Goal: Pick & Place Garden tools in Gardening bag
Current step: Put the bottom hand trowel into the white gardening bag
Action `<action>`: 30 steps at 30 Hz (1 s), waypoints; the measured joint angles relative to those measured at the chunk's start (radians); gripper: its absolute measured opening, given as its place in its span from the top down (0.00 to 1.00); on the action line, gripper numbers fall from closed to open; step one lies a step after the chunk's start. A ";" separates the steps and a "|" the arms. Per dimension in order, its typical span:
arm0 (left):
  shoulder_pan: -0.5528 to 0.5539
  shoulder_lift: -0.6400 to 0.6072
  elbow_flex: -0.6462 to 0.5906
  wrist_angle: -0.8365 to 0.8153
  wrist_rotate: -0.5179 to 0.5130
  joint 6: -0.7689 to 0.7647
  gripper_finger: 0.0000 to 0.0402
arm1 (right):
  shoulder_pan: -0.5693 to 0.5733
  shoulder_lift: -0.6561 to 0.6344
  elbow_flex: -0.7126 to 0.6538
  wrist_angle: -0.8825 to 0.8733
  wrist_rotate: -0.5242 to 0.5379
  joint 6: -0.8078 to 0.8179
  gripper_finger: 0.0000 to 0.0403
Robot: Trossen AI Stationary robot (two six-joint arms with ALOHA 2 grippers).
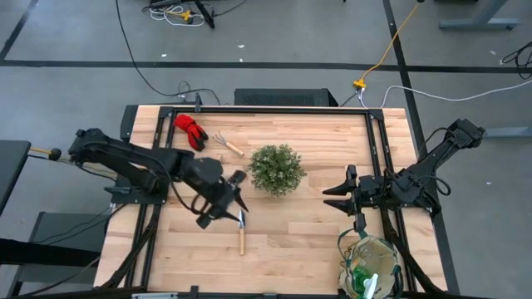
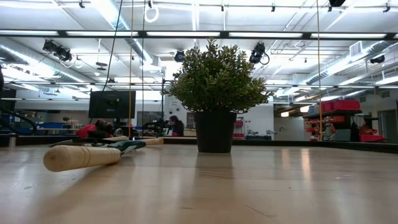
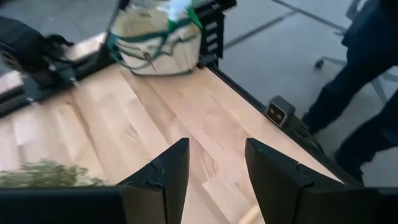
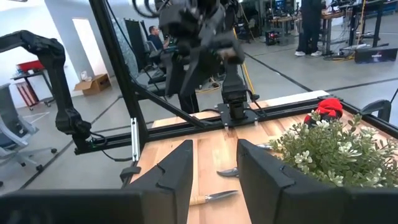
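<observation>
A wooden-handled trowel [image 1: 242, 232] lies flat on the table in front of the plant, and its handle [image 2: 81, 156] fills the low view's left. My left gripper [image 1: 235, 199] hovers high above and left of it, open and empty [image 3: 217, 163]. Red gloves [image 1: 189, 129] and a small rake [image 1: 226, 143] lie at the far left. The beige gardening bag [image 1: 370, 267] stands at the near right corner, with a green-and-white item inside. My right gripper [image 1: 332, 193] waits open right of the plant, held above the table [image 4: 214, 155].
A bushy green plant in a dark pot [image 1: 276, 169] stands mid-table between the two grippers. Black rails [image 1: 376, 141] run along the table's sides. Bare wood [image 1: 299, 249] lies between the trowel and the bag. People show in the room beyond.
</observation>
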 joint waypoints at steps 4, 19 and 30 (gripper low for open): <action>-0.021 0.046 0.000 0.000 0.000 0.001 0.59 | 0.000 0.000 0.000 0.000 0.000 0.000 0.69; -0.090 0.120 -0.001 -0.012 -0.005 0.086 0.59 | 0.000 0.000 0.000 -0.001 -0.009 -0.002 0.69; -0.120 0.120 0.000 -0.027 -0.005 0.128 0.59 | 0.000 0.000 0.000 -0.002 -0.009 -0.006 0.69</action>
